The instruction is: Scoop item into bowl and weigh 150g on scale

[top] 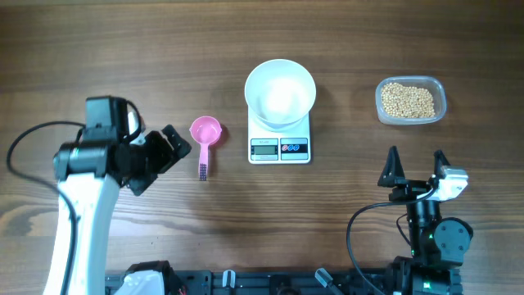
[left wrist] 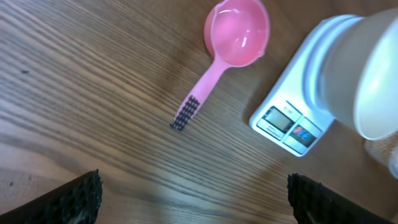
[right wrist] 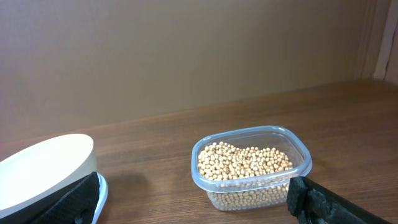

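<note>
A white bowl [top: 280, 92] stands empty on a small white kitchen scale [top: 279, 139] near the middle of a wooden table [top: 344, 33], seen from overhead. The bowl covers most of the platform. The scale's grey display and dark button panel face 6 o'clock, and the reading is too small to make out.

At the scale's 9 o'clock, just beside it and not touching, lies an empty pink scoop [top: 205, 133]. Its cup points to 12 o'clock and its dark-patterned handle tip to 6 o'clock. At the scale's 3 o'clock, well apart, a clear plastic container [top: 439, 92] holds the tan beans [top: 408, 100], heaped to around half its depth. No beans show on the table or in the bowl.

The left gripper [top: 166, 158] hangs above bare wood at the scoop's 8 o'clock. Its jaws are spread wide and hold nothing, and its wrist camera looks down on scoop, scale and bowl together. The right gripper [top: 416, 156] sits at the container's 6 o'clock with its fingers pointing to 12 o'clock, likewise spread wide and empty. Its wrist camera frames the bean container between the two black pads, with the bowl's rim at the left.
</note>
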Controlling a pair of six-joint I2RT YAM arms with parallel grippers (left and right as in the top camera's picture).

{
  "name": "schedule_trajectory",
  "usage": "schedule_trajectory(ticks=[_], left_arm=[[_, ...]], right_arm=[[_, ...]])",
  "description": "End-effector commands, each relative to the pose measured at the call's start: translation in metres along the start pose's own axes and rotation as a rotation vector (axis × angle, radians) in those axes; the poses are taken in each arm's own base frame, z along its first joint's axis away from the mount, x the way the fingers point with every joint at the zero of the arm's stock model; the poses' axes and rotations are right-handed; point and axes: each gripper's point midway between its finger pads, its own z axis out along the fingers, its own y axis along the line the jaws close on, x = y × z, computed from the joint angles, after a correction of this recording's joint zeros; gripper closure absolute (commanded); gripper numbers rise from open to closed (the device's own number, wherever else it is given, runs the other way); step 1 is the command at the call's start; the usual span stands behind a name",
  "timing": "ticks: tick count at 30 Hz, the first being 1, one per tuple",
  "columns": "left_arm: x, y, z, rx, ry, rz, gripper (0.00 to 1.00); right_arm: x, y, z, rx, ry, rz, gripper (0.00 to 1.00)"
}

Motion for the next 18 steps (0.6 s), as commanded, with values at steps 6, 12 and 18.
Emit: schedule_trajectory(ticks=[6,12,18], left_arm=[[-0.009,0.006,0.064,-0.038,0.182,0.124,0.00],[-0.009,-0.011,0.084,0.084,0.246,0.209,0.00],[-0.025,-0.020,0.087,0.120,0.170,0.320,0.00]], right_arm=[[-0.005,-0.004,-0.001,0.021,-0.023,0.011,0.00],[-0.013,0.020,-0.002,-0.122,-0.011,0.658,0.00],[-0.132,0.041,-0.035,-0.283,-0.429,0.433,0.00]])
